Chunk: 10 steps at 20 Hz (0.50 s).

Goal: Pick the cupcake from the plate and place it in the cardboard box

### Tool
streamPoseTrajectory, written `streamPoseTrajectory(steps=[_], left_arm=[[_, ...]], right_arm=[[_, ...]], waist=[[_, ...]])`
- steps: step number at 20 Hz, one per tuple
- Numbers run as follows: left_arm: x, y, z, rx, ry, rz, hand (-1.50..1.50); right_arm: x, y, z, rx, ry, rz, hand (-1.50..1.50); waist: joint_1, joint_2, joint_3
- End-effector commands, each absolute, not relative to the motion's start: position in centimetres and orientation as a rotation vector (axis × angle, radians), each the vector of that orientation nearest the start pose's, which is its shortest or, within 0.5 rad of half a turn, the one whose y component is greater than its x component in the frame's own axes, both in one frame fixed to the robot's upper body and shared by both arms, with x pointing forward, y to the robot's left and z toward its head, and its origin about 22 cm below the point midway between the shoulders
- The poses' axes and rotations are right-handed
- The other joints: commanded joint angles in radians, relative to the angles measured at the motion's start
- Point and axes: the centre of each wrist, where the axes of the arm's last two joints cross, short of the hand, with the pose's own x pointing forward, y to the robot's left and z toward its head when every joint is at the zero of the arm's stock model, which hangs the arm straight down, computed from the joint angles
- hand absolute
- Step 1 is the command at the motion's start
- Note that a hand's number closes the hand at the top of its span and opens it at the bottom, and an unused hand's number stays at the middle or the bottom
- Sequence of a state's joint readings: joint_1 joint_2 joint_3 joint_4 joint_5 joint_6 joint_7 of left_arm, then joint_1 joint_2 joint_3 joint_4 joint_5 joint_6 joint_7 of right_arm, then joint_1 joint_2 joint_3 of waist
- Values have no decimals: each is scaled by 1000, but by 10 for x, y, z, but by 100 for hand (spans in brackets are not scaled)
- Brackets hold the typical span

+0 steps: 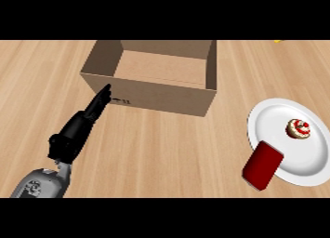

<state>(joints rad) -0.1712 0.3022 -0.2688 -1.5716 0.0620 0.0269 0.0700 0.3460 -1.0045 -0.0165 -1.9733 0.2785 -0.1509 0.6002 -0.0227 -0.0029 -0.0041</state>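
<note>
Head view: the cupcake (299, 128) is seen on the white plate (311, 160), near the counter's right edge.
Handling: judged light, soft, easily crushed; the base is to be held, not the frosting.
Left hand (85, 121): fingers straight, holding nothing, beside the cardboard box (160, 98).
Right hand: not shown.

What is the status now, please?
Left hand open, fingers straight, beside cardboard box. Right hand not in view. Cupcake on plate. Red block overlaps plate's near rim.

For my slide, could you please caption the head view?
Left hand open by the box; cupcake on plate beside a red block.
</note>
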Motion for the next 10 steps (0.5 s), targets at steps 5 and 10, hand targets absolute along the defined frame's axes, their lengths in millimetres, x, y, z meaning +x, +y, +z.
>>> streamPoseTrajectory(steps=[5,10], left_arm=[[284,210,46,-41,-1580,-431,0],[285,204,46,-39,-1598,-463,0]], right_arm=[[197,-351,173,-1002,-879,595,-150],[218,-344,156,-1002,-897,564,-150]], waist=[[22,3,4],[29,4,4]])
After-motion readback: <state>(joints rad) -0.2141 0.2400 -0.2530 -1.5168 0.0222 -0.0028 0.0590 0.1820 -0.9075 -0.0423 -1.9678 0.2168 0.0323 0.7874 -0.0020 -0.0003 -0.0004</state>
